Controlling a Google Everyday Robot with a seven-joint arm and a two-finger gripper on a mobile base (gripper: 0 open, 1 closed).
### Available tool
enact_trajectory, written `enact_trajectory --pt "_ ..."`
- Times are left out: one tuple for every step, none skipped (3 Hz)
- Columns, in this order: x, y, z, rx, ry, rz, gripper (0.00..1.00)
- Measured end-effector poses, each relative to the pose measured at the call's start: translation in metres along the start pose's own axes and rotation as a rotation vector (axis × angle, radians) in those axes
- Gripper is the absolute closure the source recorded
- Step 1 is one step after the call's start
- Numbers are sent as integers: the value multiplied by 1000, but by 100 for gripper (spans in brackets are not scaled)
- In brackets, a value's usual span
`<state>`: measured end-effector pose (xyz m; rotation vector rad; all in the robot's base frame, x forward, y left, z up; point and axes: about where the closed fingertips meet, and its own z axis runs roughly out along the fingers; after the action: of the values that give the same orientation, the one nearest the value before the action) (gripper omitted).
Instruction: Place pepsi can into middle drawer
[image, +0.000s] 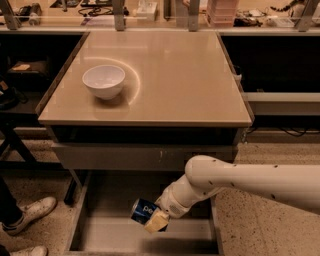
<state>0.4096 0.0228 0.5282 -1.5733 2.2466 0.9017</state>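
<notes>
The pepsi can (143, 210), dark blue with white lettering, is held tilted on its side in my gripper (151, 218). The gripper is shut on the can and hangs just above the floor of the open middle drawer (100, 235), a wide shallow grey drawer pulled out below the table. My white arm (240, 182) reaches in from the right, crossing the drawer's right wall. The can is over the drawer's middle, slightly right of centre.
A white bowl (103, 81) stands on the beige tabletop (165, 75) at the left. A shut grey drawer front (145, 156) sits above the open one. A person's white shoes (27, 215) are on the floor at the left.
</notes>
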Motion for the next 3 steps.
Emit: enact_trajectory --pt "0 0 0 0 0 0 100" --pt "6 -7 27 -15 -59 55 100" --pt "18 -27 61 17 -119 146 100"
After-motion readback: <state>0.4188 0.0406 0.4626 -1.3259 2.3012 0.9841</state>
